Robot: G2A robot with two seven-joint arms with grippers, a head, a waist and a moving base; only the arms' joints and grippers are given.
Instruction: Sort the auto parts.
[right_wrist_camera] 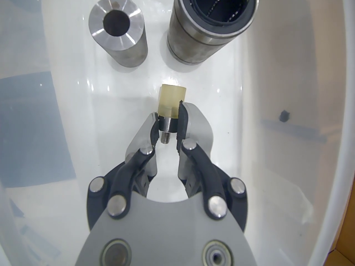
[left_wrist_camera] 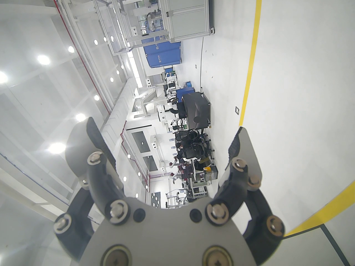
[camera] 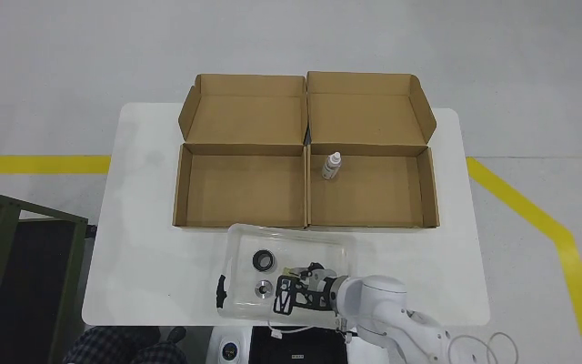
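Bright overhead light, glare on tray [right_wrist_camera: 91, 84], flaring ceiling lamps [left_wrist_camera: 43, 59]

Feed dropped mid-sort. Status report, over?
Right gripper shut on rubber bumper inside clear bin. Left gripper open, empty. Steel sleeve and bearing just ahead, not touching.

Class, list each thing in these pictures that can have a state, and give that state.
right tool, shut on the capped stud
left tool, open and empty
capped stud, gripped inside the clear bin
steel sleeve, standing on end
linear bearing, standing on end
left box, lid open, empty
right box, lid open, one bottle inside
bottle, upright
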